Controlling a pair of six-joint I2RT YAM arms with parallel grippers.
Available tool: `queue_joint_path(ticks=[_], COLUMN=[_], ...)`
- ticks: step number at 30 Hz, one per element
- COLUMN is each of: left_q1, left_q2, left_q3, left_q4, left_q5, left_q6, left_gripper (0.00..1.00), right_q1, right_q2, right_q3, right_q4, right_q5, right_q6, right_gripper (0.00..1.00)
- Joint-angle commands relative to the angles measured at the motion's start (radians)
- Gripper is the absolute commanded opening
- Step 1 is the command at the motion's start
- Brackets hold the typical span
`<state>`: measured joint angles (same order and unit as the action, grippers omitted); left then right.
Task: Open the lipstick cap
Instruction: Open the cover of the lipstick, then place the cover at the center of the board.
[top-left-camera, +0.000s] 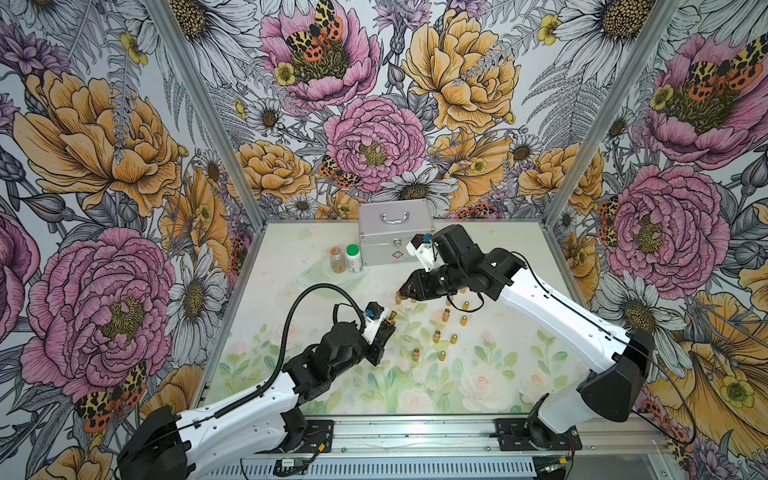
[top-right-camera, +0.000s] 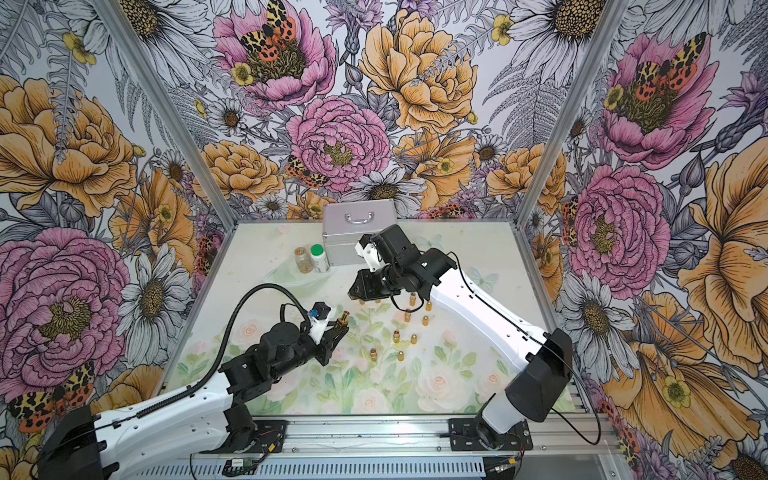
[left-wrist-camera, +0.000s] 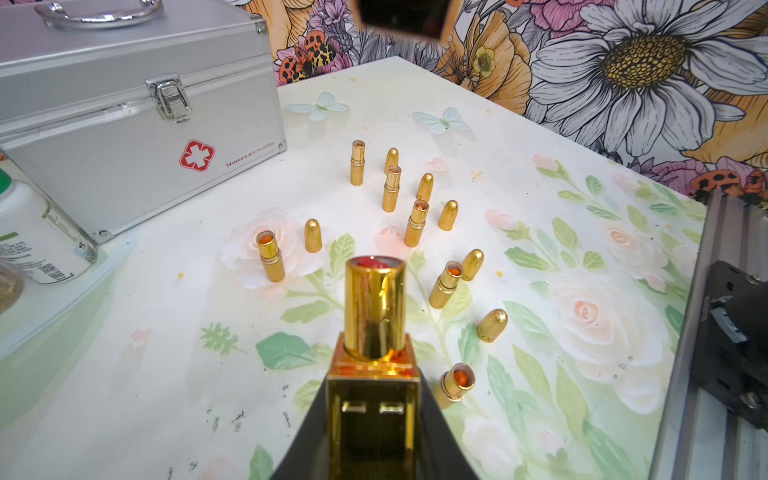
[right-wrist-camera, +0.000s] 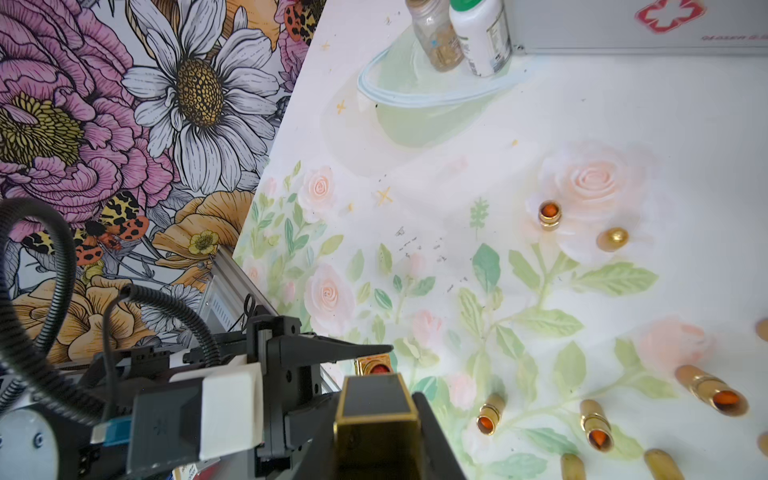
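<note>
Left pincer (left-wrist-camera: 372, 376) grips lipstick (left-wrist-camera: 374, 307) (right pincer (right-wrist-camera: 376, 415) grips cap (right-wrist-camera: 374, 392)).

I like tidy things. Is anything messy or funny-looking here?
Yes. The held lipstick has orange-red smears on its gold ledge, and orange crumbs and black scuffs speckle the table.

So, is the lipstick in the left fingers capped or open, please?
Open: the lipstick in the left fingers shows its bare gold tube with red inside; the square cap sits apart in the right fingers.
</note>
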<state>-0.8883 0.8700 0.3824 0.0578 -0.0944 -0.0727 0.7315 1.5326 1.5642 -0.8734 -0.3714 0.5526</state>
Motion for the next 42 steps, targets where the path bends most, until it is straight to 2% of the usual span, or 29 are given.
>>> queue_joint_path(ticks=[1, 8, 14, 21, 23, 32, 42], left_q1=[-0.008, -0.006, -0.005, -0.002, -0.001, 0.005, 0.017], left_q2=[-0.046, -0.124, -0.171, -0.204, -0.207, -0.226, -0.235], left_q3=[-0.014, -0.032, -0.047, -0.066, -0.068, -0.078, -0.081], left_q4=[-0.012, -0.018, -0.027, -0.028, -0.029, -0.032, -0.035], left_q5=[-0.033, -0.062, -0.094, -0.108, -0.142, -0.151, -0.147], left_q6=[-0.016, -0.027, -0.038, -0.052, -0.057, -0.068, -0.069], left_gripper=[0.0, 0.0, 0.0, 0.0, 0.0, 0.0, 0.0], right_q1=[0.003, 0.016, 0.055, 0.117, 0.118, 0.111, 0.105], right_q2=[-0.012, 0.012, 0.048, 0.152, 0.186, 0.317, 0.395], right_q3=[0.007, -0.128, -0.28, -0.337, -0.332, -0.297, -0.285], right_q4=[0.017, 0.054, 0.185, 0.288, 0.308, 0.346, 0.384], right_q5=[0.061, 0.292, 0.408, 0.497, 0.514, 0.597, 0.619], right_q6=[0.009, 0.036, 0.093, 0.104, 0.102, 0.12, 0.119], right_gripper=[0.21, 0.21, 0.22, 0.21, 0.21, 0.21, 0.22])
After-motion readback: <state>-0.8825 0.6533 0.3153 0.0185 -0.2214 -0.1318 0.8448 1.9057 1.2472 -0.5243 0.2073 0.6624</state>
